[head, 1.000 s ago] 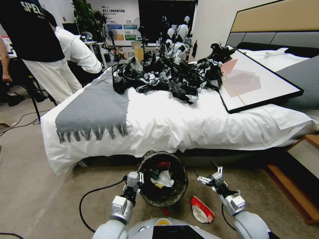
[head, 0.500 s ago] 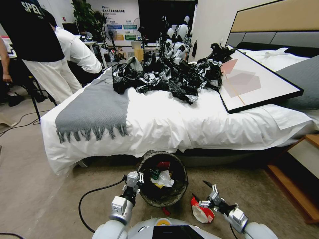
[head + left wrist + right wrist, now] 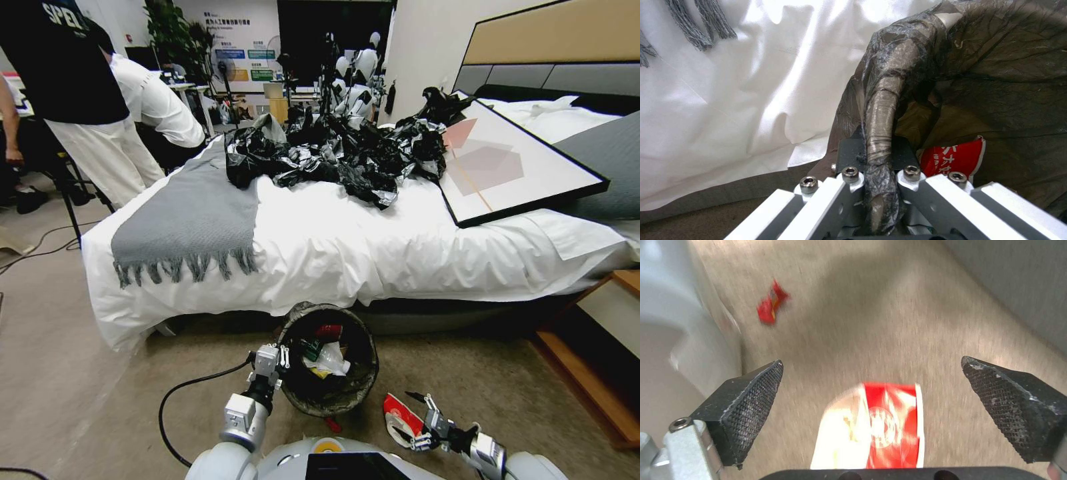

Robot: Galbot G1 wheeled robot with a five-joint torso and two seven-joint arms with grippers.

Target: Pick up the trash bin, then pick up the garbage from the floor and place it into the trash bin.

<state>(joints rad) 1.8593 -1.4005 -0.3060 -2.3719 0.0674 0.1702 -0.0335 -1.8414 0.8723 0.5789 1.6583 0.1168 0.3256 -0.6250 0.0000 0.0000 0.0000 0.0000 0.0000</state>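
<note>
While I watch from the remote station, these are my notes, all placed against the trash bin.

Trash bin: the trash bin stands on the carpet floor just in front of the bed, its black liner folded over the rim.

Left hand: my left hand sits at the bin's left rim, clamped tight on the bagged rim; the wrist view shows the liner-wrapped edge pinched between both fingers.

Bin contents: a red wrapper lies inside close to the gripped rim; a clear bottle and other scraps lie in the middle.

Right hand: my right hand is low over the floor to the bin's right, fingers spread wide, holding nothing.

Garbage: a crumpled red-and-white wrapper lies on the floor right of the bin, between the spread fingertips in the wrist view; whether it is touched, I cannot tell.

Small scrap: a small red piece lies on the floor just at the bin's near side.
</note>
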